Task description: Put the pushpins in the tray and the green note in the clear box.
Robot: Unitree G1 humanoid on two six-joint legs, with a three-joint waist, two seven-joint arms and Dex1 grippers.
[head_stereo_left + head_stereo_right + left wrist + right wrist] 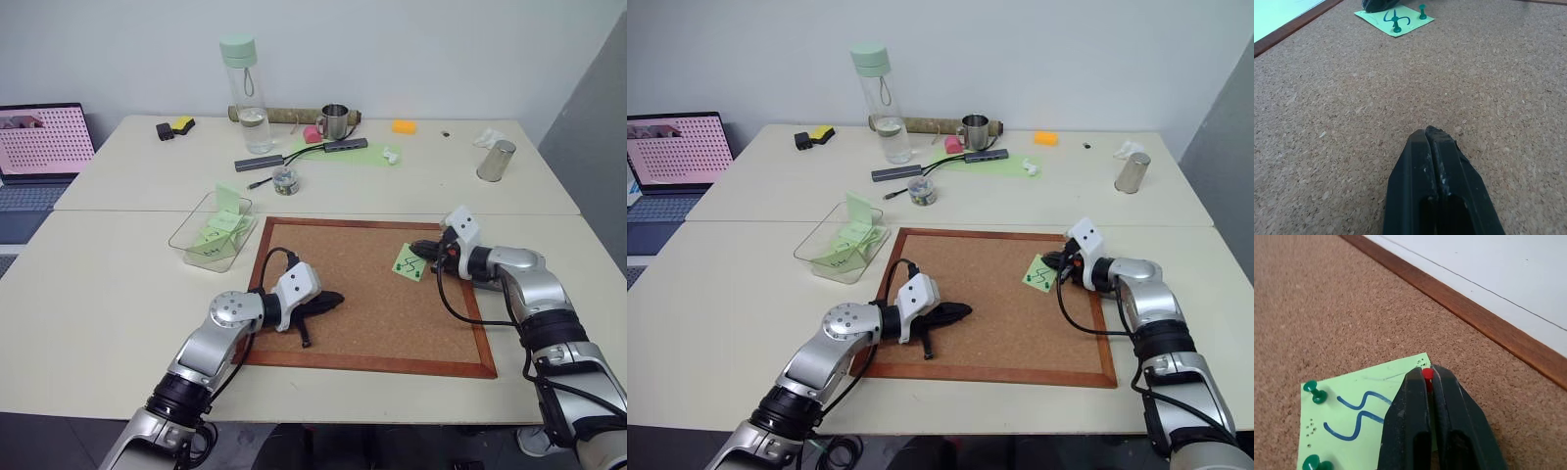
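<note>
The green note [1352, 426], with a dark squiggle, lies on the corkboard [372, 304] near its right edge. Two green pushpins [1315, 392] stand in it. My right gripper [1427, 374] is at the note's corner, shut on a red pushpin [1427, 375] whose head shows between the fingertips. My left gripper [336, 298] is shut and holds nothing. It rests low over the left part of the board, pointing toward the note [1393, 19]. The clear box [180, 239] stands left of the board with several pale green notes inside. The tray is mostly hidden under my right arm.
Behind the board stand a small glass jar [286, 179], a bottle with a mint cap [245, 93], a metal mug [333, 120] and a cable hub [263, 163]. An upturned cup [497, 160] is at the back right. A laptop [39, 142] sits at the far left.
</note>
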